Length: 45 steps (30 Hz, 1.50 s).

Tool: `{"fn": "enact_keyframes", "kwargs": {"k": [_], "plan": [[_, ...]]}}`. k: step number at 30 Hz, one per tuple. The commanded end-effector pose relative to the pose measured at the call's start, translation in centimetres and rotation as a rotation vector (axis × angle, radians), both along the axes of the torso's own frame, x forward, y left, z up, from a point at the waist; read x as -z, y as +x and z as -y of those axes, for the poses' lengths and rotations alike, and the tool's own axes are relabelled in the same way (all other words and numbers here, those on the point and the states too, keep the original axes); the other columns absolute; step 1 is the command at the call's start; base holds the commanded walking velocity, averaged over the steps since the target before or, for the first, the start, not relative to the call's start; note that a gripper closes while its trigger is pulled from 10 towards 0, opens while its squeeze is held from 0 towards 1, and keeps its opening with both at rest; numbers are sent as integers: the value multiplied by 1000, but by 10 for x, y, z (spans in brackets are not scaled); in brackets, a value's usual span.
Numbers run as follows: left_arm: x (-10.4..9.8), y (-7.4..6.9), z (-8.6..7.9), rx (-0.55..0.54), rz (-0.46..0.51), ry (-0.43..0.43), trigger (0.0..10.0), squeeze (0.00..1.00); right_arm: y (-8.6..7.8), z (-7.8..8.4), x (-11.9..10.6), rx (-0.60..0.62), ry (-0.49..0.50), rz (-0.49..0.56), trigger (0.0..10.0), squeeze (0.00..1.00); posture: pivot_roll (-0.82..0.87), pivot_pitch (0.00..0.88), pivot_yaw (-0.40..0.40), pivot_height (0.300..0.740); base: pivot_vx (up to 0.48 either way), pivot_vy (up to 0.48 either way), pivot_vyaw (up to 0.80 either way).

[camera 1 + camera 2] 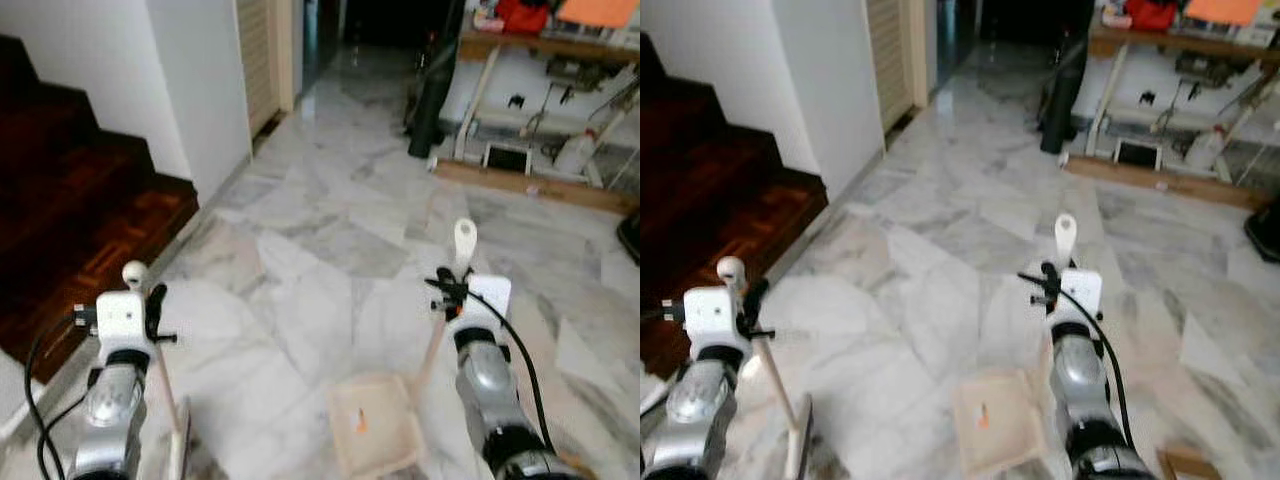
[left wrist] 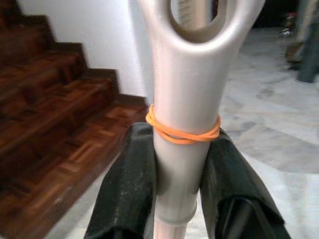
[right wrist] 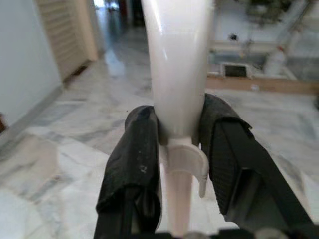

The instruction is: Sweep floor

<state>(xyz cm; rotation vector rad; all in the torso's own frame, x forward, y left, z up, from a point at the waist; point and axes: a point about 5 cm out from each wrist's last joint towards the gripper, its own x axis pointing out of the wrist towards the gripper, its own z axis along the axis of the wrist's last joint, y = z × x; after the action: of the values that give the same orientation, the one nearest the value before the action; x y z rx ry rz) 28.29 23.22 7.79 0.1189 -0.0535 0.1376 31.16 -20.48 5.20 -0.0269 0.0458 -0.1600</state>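
Both our grippers clamp handles: left gripper (image 2: 179, 164) shut on the broom handle (image 2: 187, 99), right gripper (image 3: 182, 149) on the dustpan handle (image 3: 179, 64), dustpan (image 1: 375, 425) flat on the marble floor (image 1: 330, 250) holding an orange scrap (image 1: 361, 422); collecting stage, we judge, next brushing remaining debris panward.

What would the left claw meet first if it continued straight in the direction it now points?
Probably the wooden stairs. The left claw, shut on the broom handle, faces them and the white wall beside them; nothing nearer shows, though depth is unclear.
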Motion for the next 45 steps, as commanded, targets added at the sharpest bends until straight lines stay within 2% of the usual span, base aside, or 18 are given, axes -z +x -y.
{"fn": "enact_keyframes", "kwargs": {"k": [1, 45], "plan": [[-11, 3, -6, -9, 47, 12, 10000, 0, 10, -5, -15, -19, -4, 65, 10000, 0, 60, 0, -13, 740, 386, 0, 0], [-10, 3, -2, 11, 37, 12, 10000, 0, 7, -4, -14, -31, -6, 72, 10000, 0, 48, 0, -4, 740, 385, 0, 0]]}}
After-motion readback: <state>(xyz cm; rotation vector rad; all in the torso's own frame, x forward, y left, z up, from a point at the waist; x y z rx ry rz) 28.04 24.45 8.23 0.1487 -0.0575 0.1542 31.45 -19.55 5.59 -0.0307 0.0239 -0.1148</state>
